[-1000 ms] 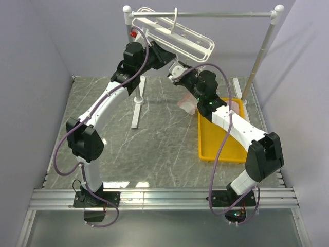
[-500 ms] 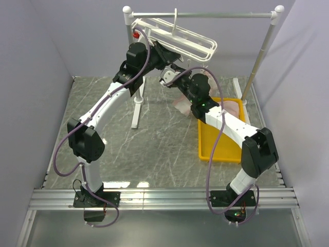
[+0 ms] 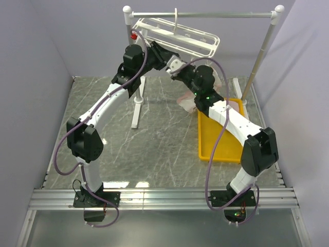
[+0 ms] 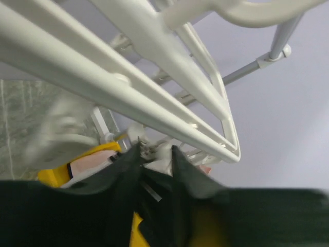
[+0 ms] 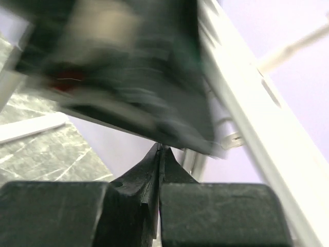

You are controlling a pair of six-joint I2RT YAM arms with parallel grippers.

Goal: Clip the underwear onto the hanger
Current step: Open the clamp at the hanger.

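Observation:
The white hanger (image 3: 177, 37) hangs by its hook from the grey rail, and its bars fill the left wrist view (image 4: 154, 98). Just under its near edge, my left gripper (image 3: 169, 60) has its dark fingers on either side of a small white clip (image 4: 154, 150), touching it. My right gripper (image 3: 177, 72) is close beside it and shut (image 5: 159, 149), with nothing visible between its fingers. One pale pink underwear (image 3: 186, 99) hangs above the table by the tray. Another pink piece (image 3: 218, 78) shows behind the right arm below the hanger; I cannot tell whether it is clipped.
A yellow tray (image 3: 205, 149) sits at the right under the right arm. The grey rail stand (image 3: 259, 51) with white ball ends spans the back, and its white feet (image 3: 136, 110) rest on the marble table. Lilac walls close in the left, back and right.
The right gripper has closed and risen toward the hanger's edge. The left jaws have widened a little round the clip. The hanger has swung slightly to the right.

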